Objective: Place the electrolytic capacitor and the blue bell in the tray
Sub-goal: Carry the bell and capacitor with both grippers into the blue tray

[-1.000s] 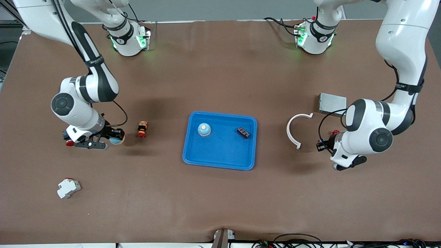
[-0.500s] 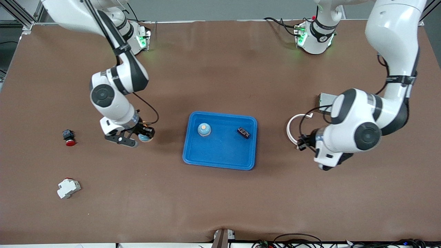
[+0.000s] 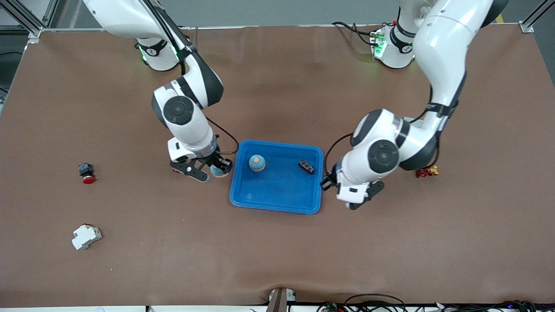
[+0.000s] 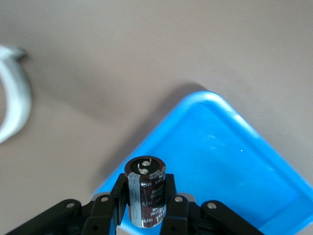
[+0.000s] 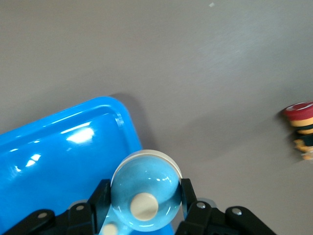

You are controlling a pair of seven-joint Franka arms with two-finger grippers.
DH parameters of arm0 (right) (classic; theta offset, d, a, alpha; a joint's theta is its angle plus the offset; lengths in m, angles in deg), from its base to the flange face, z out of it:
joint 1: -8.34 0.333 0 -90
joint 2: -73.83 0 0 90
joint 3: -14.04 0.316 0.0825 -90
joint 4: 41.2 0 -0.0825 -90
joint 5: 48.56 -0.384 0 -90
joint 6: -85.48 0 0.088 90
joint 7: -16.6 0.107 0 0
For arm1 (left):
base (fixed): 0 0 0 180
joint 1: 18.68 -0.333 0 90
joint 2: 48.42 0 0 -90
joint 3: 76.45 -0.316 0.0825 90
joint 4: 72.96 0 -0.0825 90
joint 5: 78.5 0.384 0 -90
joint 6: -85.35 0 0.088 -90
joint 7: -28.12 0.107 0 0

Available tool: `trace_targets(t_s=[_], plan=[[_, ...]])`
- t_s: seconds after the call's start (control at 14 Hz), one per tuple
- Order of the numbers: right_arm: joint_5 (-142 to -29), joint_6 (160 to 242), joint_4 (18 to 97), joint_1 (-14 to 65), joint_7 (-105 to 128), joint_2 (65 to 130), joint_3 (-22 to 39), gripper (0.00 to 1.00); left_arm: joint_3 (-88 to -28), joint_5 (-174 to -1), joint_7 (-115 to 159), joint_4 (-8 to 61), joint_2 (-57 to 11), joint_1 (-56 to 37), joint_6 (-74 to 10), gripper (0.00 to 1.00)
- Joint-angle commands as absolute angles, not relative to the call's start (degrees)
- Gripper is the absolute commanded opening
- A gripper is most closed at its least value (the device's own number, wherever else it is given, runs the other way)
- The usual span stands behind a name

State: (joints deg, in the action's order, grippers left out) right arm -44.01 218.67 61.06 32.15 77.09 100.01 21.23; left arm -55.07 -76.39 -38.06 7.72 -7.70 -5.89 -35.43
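The bright-blue tray (image 3: pixel 277 199) lies mid-table. My right gripper (image 3: pixel 212 170) hangs just off the tray's edge toward the right arm's end, shut on a blue bell (image 3: pixel 218 170). The right wrist view shows that bell (image 5: pixel 145 191) clamped between the fingers of my right gripper (image 5: pixel 145 196), over the tray's corner (image 5: pixel 58 156). My left gripper (image 3: pixel 356 200) is at the tray's other end. It is shut on a dark electrolytic capacitor (image 4: pixel 145 196), held upright in my left gripper (image 4: pixel 145 193) over the tray's rim (image 4: pixel 220 161). In the front view the capacitor is hidden under the hand.
In the tray lie a second blue domed bell (image 3: pixel 257 163) and a small dark part (image 3: pixel 306 166). A red push button (image 3: pixel 86 173) and a white breaker (image 3: pixel 86 236) sit toward the right arm's end. A red-yellow part (image 3: pixel 427 172) and a white arc (image 4: pixel 12 98) sit toward the left arm's end.
Both arms have swung in from the table's ends to the tray, each carrying its part. The right one left the red push button uncovered.
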Motion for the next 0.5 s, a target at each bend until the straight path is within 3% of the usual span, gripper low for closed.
trace_targets(t_s=[0.0,0.43], plan=[[-43.8,215.9,50.9,34.6,81.9,107.7,20.6,0.00,-55.7,-77.3,-40.1,5.6,-4.6,-3.9,-41.0,0.00],[-43.1,214.8,44.6,37.0,84.8,114.3,20.1,0.00,-55.8,-77.1,-42.0,5.7,1.4,-2.5,-52.9,0.00]])
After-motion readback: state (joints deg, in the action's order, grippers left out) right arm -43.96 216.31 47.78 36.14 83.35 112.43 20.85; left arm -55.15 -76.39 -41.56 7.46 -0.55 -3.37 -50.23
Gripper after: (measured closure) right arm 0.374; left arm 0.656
